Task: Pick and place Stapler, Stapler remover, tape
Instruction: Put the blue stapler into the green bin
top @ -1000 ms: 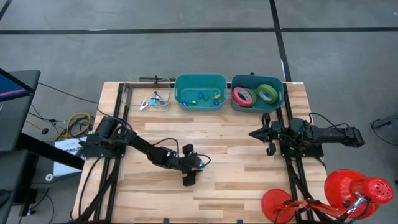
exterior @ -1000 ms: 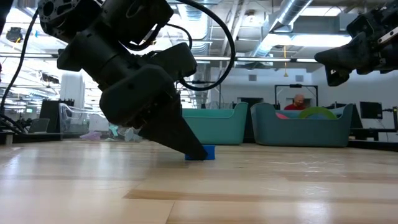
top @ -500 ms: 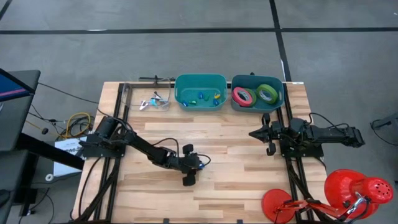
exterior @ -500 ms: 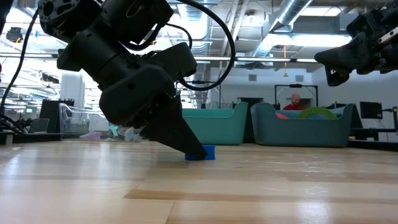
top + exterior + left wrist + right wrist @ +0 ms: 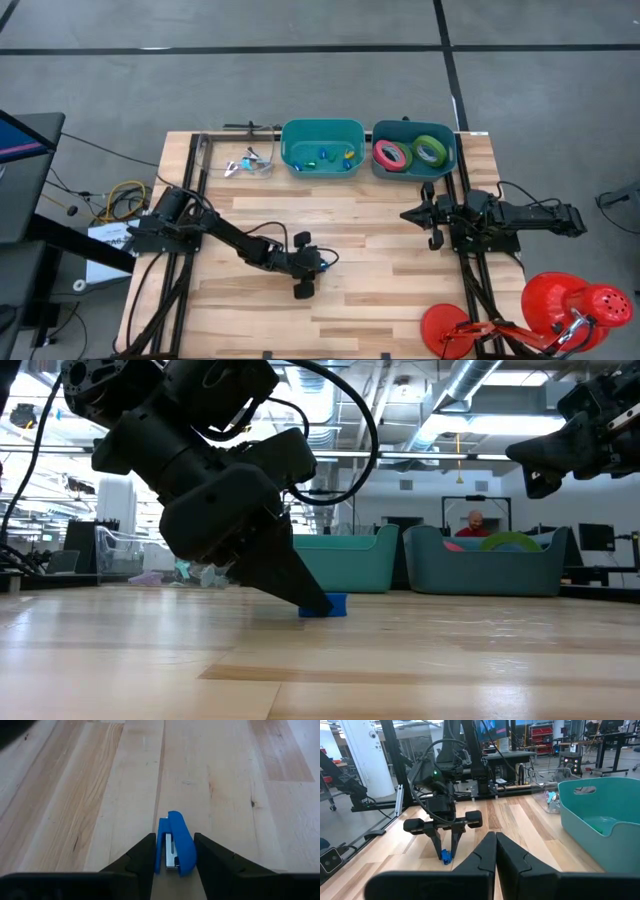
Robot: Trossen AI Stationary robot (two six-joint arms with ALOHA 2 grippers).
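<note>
A light wooden plank table (image 5: 380,290) carries everything. Along its far edge sit a teal plastic bin (image 5: 321,147), a grey-blue bin (image 5: 414,167) and a clear tray (image 5: 248,163); a small blue stapler (image 5: 176,843) lies mid-table.

Left arm stretched low across the table's middle, left pincer (image 5: 318,262) tips down at the surface, fingers (image 5: 142,856) spread apart. Right arm raised at right side, right pincer (image 5: 409,214) fingers (image 5: 482,851) pressed together.

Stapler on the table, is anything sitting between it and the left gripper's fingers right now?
Nothing visible does. The left gripper is down at the table, open, with one finger on each side of the blue stapler. Only bare wood lies around it. The right gripper waits near the bins.
</note>
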